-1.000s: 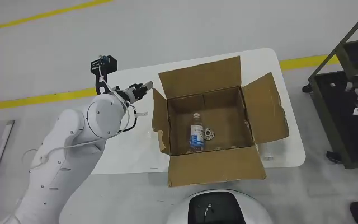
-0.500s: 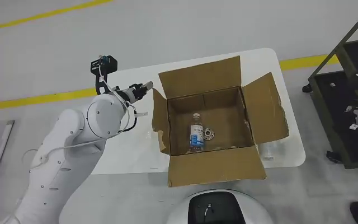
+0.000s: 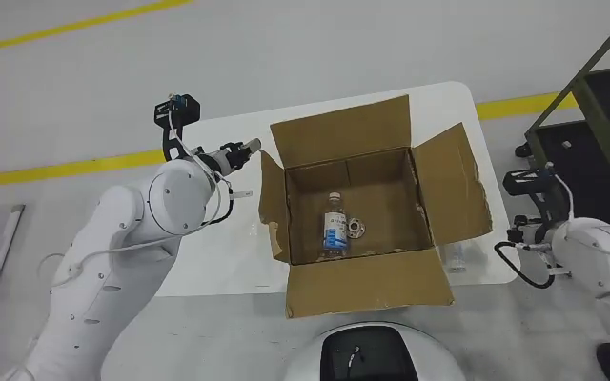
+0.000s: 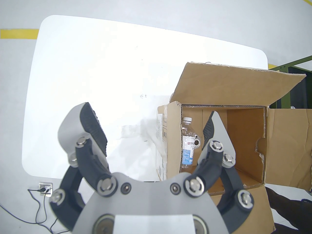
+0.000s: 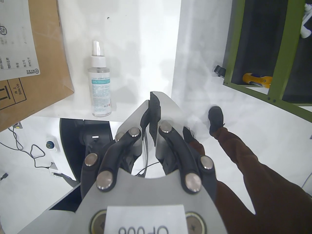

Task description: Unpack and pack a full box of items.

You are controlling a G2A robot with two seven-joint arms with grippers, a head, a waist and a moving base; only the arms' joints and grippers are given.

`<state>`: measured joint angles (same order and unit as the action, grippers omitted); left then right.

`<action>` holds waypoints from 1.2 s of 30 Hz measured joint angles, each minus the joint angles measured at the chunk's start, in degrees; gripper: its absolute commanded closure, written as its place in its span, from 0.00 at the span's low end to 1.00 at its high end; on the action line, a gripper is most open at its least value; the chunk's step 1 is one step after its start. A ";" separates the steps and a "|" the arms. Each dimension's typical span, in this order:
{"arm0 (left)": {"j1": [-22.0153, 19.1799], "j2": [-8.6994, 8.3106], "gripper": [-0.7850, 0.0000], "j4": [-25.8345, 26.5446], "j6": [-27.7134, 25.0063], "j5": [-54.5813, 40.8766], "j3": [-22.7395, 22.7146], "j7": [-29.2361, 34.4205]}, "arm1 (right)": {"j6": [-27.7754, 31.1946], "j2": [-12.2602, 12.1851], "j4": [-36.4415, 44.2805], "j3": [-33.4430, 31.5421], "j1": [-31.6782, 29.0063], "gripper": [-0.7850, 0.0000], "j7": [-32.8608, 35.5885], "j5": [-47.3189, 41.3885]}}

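The box is open, its flaps splayed, leaving entry from above. A bottle and a small metal part lie mid-floor. A spray bottle occupies the narrow counter strip beside the right flap.

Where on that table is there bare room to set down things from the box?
The widest bare patch of the white table lies between its left edge and the open cardboard box. The strip right of the box is tight: a clear spray bottle lies there.
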<state>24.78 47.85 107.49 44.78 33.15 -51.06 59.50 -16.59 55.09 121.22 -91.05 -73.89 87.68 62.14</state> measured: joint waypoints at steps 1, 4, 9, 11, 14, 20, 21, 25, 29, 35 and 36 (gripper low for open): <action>0.00 0.00 0.00 0.00 0.00 0.00 0.00 0.00 | -0.12 0.16 -0.56 0.70 0.30 0.66 -0.12 -0.02; 0.00 0.00 0.00 0.00 0.00 0.00 0.00 0.00 | -0.74 0.70 -2.71 2.27 0.97 0.55 -0.73 -0.80; 0.00 0.00 0.00 0.00 0.00 0.00 0.00 0.00 | -2.94 1.75 -6.44 2.48 0.70 0.07 -2.95 -6.54; 0.00 0.00 0.00 0.00 0.00 0.00 0.00 0.00 | -3.98 2.03 -7.82 1.73 0.27 0.06 -3.98 -9.73; 0.00 0.00 0.00 0.00 0.00 0.00 0.00 0.00 | -4.51 2.14 -9.08 0.35 -0.37 0.00 -4.48 -12.70; 0.00 0.00 0.00 0.00 0.00 0.00 0.00 0.00 | -3.18 1.98 -8.65 0.45 0.46 0.00 -3.16 -11.02; 0.00 0.00 0.00 0.00 0.00 0.00 0.00 0.00 | -3.11 1.98 -8.63 0.50 0.49 0.00 -3.08 -10.93; 0.00 0.00 0.00 0.00 0.00 0.00 0.00 0.00 | -3.15 1.98 -8.65 0.47 0.47 0.00 -3.12 -10.99; 0.00 0.00 0.00 0.00 0.00 0.00 0.00 0.00 | -3.15 1.98 -8.65 0.47 0.47 0.00 -3.13 -10.99; 0.00 0.00 0.00 0.00 0.00 0.00 0.00 0.00 | -2.31 2.08 -8.26 1.51 -0.01 0.00 -6.30 -11.08; 0.00 0.00 0.00 0.00 0.00 0.00 0.00 0.00 | -2.44 2.12 -8.41 2.29 0.22 0.00 -6.30 -10.69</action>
<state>24.78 47.85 107.49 44.78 33.15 -51.06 59.50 -19.03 57.21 112.81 -88.77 -73.67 81.38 51.45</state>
